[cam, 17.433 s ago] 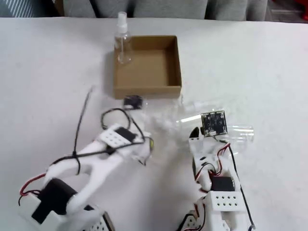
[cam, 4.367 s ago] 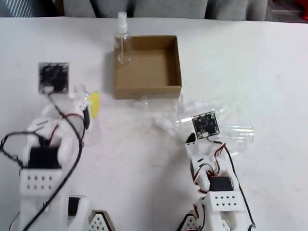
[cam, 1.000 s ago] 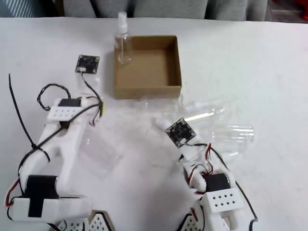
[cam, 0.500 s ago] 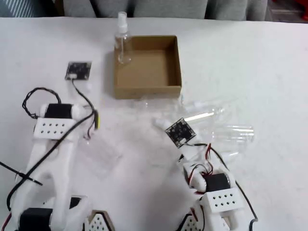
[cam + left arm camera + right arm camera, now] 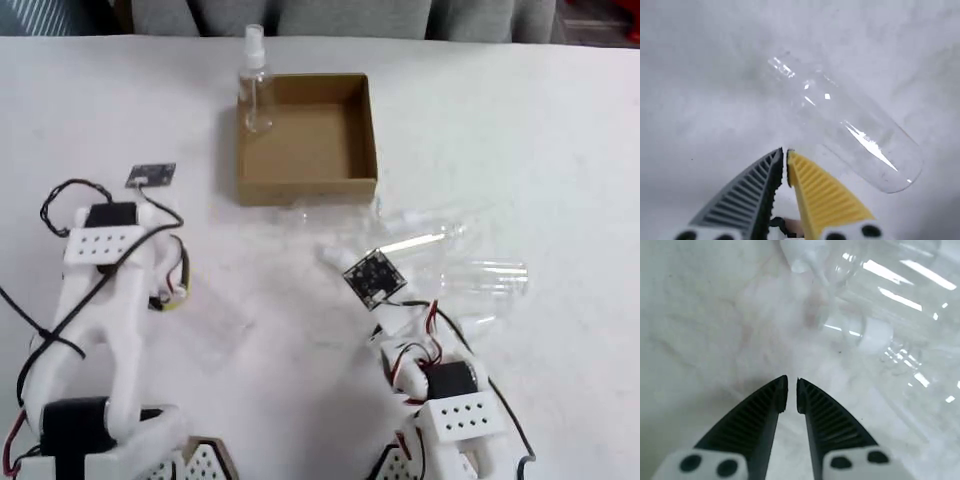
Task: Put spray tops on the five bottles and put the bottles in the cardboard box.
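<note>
A clear bottle (image 5: 845, 131) with no top lies on the white table just beyond my left gripper (image 5: 785, 153), which is shut and empty. In the high view this bottle (image 5: 212, 322) lies to the right of the left gripper (image 5: 168, 297). My right gripper (image 5: 791, 389) is shut and empty over the table, short of a heap of clear bottles (image 5: 890, 300) and a white spray top (image 5: 801, 249). The heap of bottles (image 5: 440, 255) lies right of centre. One bottle with a spray top (image 5: 254, 80) stands at the back left corner of the cardboard box (image 5: 358, 135).
The right arm's wrist camera board (image 5: 372, 278) hangs over the near edge of the bottle heap. The left arm's cables (image 5: 60, 200) loop out to the left. Bare table stretches between the arms and to the far right.
The left arm has drawn back from beside the box toward the near side, bringing its gripper to the lying bottle. The right arm has kept still over the last second.
</note>
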Robot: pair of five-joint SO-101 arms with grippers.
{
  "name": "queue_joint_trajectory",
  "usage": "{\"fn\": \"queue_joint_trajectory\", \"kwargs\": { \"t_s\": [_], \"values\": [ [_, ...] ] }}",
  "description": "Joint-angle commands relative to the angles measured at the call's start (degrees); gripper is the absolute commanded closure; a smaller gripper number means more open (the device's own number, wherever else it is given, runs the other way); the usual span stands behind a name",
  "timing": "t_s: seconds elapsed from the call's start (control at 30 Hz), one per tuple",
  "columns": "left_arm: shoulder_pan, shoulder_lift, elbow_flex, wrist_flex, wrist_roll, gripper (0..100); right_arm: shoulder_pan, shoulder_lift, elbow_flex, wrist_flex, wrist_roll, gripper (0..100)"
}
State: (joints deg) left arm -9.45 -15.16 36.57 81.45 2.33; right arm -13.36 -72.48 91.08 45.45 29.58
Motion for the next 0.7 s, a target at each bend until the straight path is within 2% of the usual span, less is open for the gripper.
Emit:
{"fn": "queue_joint_trajectory", "kwargs": {
  "t_s": [0.0, 0.23, 0.5, 0.67],
  "values": [
    [-1.3, 2.4, 2.3, -7.0, 1.3, 98, 0.1, -0.2, -0.4, -0.8, 0.6, 98.1],
    [2.4, 10.6, -0.4, -14.2, 5.9, 98, 0.1, -0.1, -0.2, -1.8, 0.6, 98.1],
    [10.5, 9.3, -4.7, -20.7, 15.0, 98, 0.3, 0.0, -0.1, -1.9, 0.6, 98.1],
    [14.6, 7.9, -6.2, -19.9, 17.3, 98, 0.1, 0.1, -0.1, -1.9, 0.6, 98.1]
  ]
}}
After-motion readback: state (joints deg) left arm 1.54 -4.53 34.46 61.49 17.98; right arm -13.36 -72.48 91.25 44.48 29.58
